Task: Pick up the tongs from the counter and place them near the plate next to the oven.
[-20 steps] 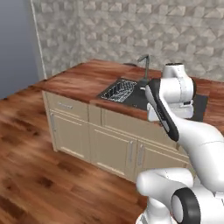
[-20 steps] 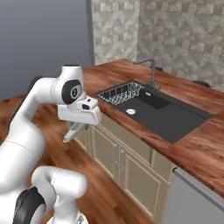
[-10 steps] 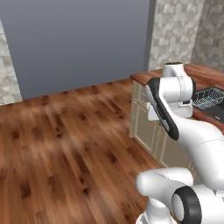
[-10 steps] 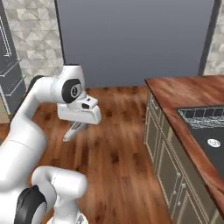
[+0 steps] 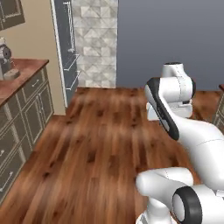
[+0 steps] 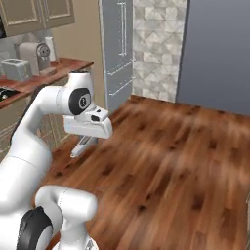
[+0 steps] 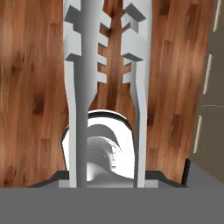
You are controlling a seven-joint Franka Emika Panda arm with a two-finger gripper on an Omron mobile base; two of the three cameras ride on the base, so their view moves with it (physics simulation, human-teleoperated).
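Observation:
My gripper (image 6: 91,133) is shut on the tongs (image 6: 83,145), which hang slanting down from the hand above the wood floor. In the hand view the tongs (image 7: 83,87) run upward as two long silver arms with toothed ends, held between the jaws of my gripper (image 7: 109,179). A stretch of reddish-brown counter (image 5: 19,72) lies at the left over beige cabinets; the same counter (image 6: 56,66) shows behind the arm. The plate and the oven are out of view.
A tall steel fridge (image 5: 65,48) (image 6: 117,49) stands beside a tiled wall. A toaster (image 6: 14,68) and a coffee machine (image 6: 36,52) sit on the counter. Wood floor (image 5: 100,144) spreads ahead. Beige cabinet fronts (image 7: 210,87) edge the hand view.
The whole picture has swung: the base has turned, the sink counter has almost left both views, and the floor, fridge and another counter have come in. The tongs stay gripped.

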